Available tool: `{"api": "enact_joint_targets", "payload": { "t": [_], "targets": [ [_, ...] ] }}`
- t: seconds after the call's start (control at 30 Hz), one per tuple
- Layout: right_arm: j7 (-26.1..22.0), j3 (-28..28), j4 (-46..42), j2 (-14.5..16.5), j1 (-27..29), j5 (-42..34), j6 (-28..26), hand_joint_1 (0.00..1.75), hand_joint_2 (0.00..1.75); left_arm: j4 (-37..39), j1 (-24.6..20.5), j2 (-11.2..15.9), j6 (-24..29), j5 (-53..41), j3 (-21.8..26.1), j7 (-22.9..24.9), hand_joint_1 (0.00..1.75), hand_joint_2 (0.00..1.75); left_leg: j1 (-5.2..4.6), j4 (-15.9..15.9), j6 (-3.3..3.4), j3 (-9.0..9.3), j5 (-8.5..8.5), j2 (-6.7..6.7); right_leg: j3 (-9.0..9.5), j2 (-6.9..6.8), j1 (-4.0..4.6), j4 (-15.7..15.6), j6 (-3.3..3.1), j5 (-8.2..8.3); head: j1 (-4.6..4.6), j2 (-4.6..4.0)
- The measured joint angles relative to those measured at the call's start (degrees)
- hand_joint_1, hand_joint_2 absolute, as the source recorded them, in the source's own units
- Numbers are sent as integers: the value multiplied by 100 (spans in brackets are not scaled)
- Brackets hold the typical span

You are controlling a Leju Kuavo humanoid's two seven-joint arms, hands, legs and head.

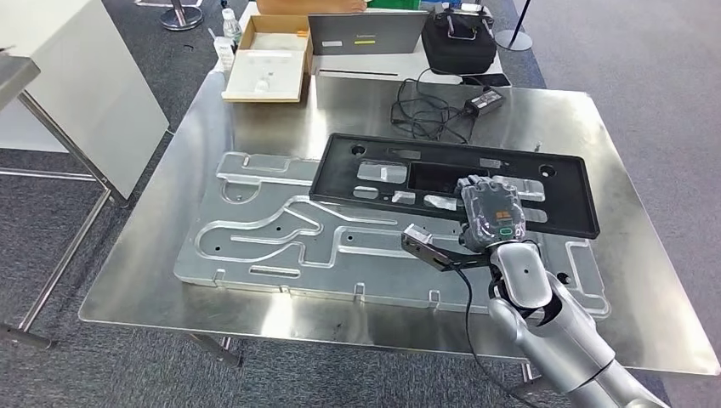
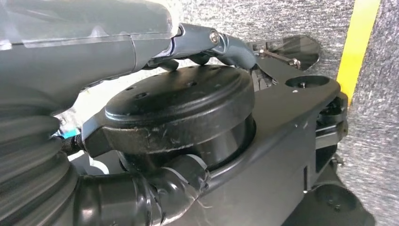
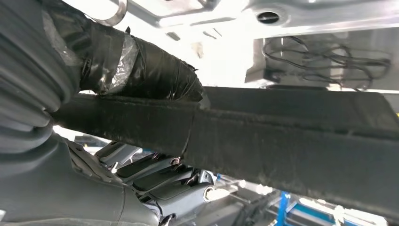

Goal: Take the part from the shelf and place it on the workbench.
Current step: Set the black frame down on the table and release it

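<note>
Head view: the right hand [image 1: 491, 208] reaches in from the lower right and grips the near long edge of the black part [image 1: 442, 183], a long flat rectangular plastic panel with several cut-out windows. The part lies over the far right portion of a machined aluminium fixture plate [image 1: 263, 238] with routed channels, and that plate rests flat on the shiny steel tabletop [image 1: 153, 263]. The back of the hand faces the camera, its fingers curled over the panel's edge near the panel's right half. A small dark bracket [image 1: 425, 248] juts out from the wrist toward the left, and a thin black cable [image 1: 468, 314] loops down beside the silver forearm.

In the right wrist view the dark panel [image 3: 291, 136] crosses the picture as a broad band. The taped thumb [image 3: 146, 70] presses on one face of it and the darker fingers [image 3: 164, 181] close on the other, so the hand is clamped on the part. Bright metal of the fixture shows beyond.

At the far edge of the tabletop sit an open cardboard box [image 1: 265, 68] with a white insert, a grey laptop [image 1: 367, 34], a black bag [image 1: 459, 42], and a power adapter [image 1: 485, 100] with a tangled cord [image 1: 425, 115].

The left wrist view looks down at grey carpet [image 2: 282, 19] with a yellow stripe [image 2: 360, 42]. The left hand [image 2: 188, 44] shows at the upper left with dark fingers bent inward. It is open and loose, not clenched.
</note>
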Motion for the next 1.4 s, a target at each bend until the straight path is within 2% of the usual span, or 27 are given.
{"api": "enact_joint_targets", "payload": {
  "t": [0.03,0.07,0.13,0.17,0.2,0.23,0.3,0.33,0.37,0.4,0.47,0.53,0.77,0.9,1.07,1.4],
  "targets": [
    [1,-3,-1,1,0,0,-1,175,175,0,0,2,1,0,0,-1,0,175,-3,131,-29,-47,-73,7,42,-3,-23,-40,-23,-9,-2,0],
    [1,-5,-1,2,-1,0,-1,175,175,0,0,5,2,1,0,-4,0,175,-3,392,-61,-170,-196,11,90,-8,-46,-74,-50,-24,-3,0],
    [0,-6,3,9,3,0,0,175,175,0,-3,17,-5,8,0,-20,0,175,5,1174,-108,-611,-494,10,166,-26,-46,-87,-89,-84,-2,0],
    [0,-6,5,17,10,0,1,175,175,0,-9,29,-11,11,0,-27,0,175,7,1502,-127,-820,-560,9,209,-29,-48,-86,-94,-121,-1,0],
    [-1,-5,9,26,18,0,1,175,175,0,-17,40,-18,14,0,-32,0,175,9,1649,-141,-946,-506,9,262,-30,-51,-84,-89,-163,-1,0],
    [-1,-5,12,33,23,0,2,175,175,0,-22,48,-22,15,0,-31,0,175,14,1575,-151,-965,-329,11,324,-26,-56,-79,-80,-209,-1,0],
    [-4,-5,18,46,25,-7,2,175,175,0,-21,52,-17,16,-1,-21,0,175,38,936,-162,-774,217,18,454,-17,-71,-56,-42,-319,0,0],
    [-7,-5,24,51,20,-16,3,175,175,0,-12,50,-12,22,-2,-15,0,175,42,621,-162,-666,408,18,492,-7,-63,-28,-11,-371,-6,0],
    [-13,-6,31,56,15,-32,8,175,175,0,-7,46,-6,32,-5,-10,0,175,45,373,-142,-575,480,18,497,2,-53,-2,22,-406,-12,0],
    [-20,-5,39,61,10,-53,15,175,175,0,-3,41,-3,44,-12,-9,0,175,47,252,-115,-534,473,12,478,11,-35,21,48,-427,-18,0],
    [-43,-2,68,77,11,-110,41,175,175,0,-6,29,1,78,-32,-10,0,175,49,155,-63,-513,415,-10,431,20,-14,36,47,-420,-25,0],
    [-69,13,118,104,16,-179,73,175,175,0,-9,23,-8,104,-48,-25,0,175,49,147,-55,-525,421,-34,433,15,-10,18,21,-409,-25,0],
    [-211,90,583,329,19,-588,250,175,175,0,-34,16,-39,195,-137,-145,0,175,36,147,0,-512,380,-48,485,5,-11,-61,21,-413,-24,0],
    [-273,192,793,446,59,-716,332,175,175,0,-40,10,-50,275,-155,-187,0,175,29,148,4,-510,379,-47,487,2,-14,-69,26,-414,-25,0],
    [-274,332,842,509,59,-765,433,175,175,0,-34,10,-68,375,-181,-235,0,175,28,148,4,-503,379,-47,488,-3,-16,-68,101,-418,-25,0],
    [-290,504,844,570,35,-837,536,175,175,13,-33,10,-88,479,-270,-247,0,175,33,143,3,-487,380,-46,483,-6,-10,-40,104,-429,-26,0]
  ]
}}
